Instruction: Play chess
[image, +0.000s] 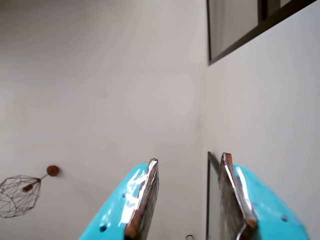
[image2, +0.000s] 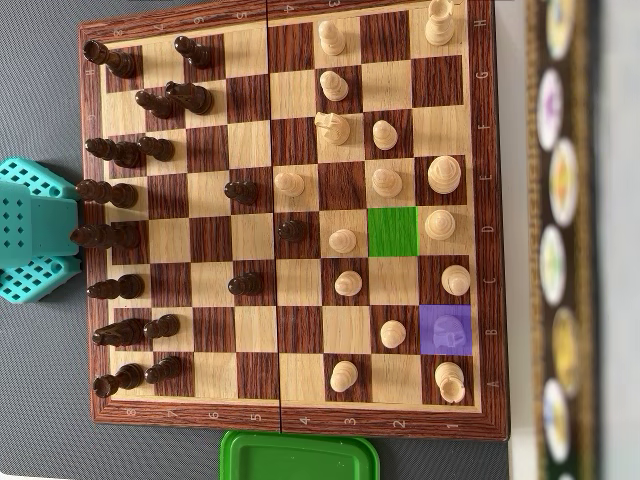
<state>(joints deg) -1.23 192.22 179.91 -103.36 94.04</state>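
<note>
The chessboard (image2: 290, 215) fills most of the overhead view, a folding wooden board with a dark frame, lying on a grey surface. Dark pieces (image2: 125, 155) crowd its 9 o'clock side, all standing upright; light pieces (image2: 385, 180) spread across the 3 o'clock half. A green container (image2: 300, 455) touches the frame at 6 o'clock. The teal arm (image2: 35, 230) sits just off the board at 9 o'clock (only its gripper end shows here). A solid green square (image2: 392, 231) lies right of centre, toward 3 o'clock, bare of any piece. A purple square (image2: 446, 329) sits toward 4 o'clock, tinting the light piece (image2: 452, 331) standing on it.

In the wrist view the gripper (image: 189, 162) rises from 6 o'clock and points at a pale wall, its 2 teal fingers (image: 145, 200) clearly apart with nothing between them. A dark window frame (image: 250, 30) sits at 1 o'clock; a wire lamp (image: 20, 195) hangs at 8 o'clock.
</note>
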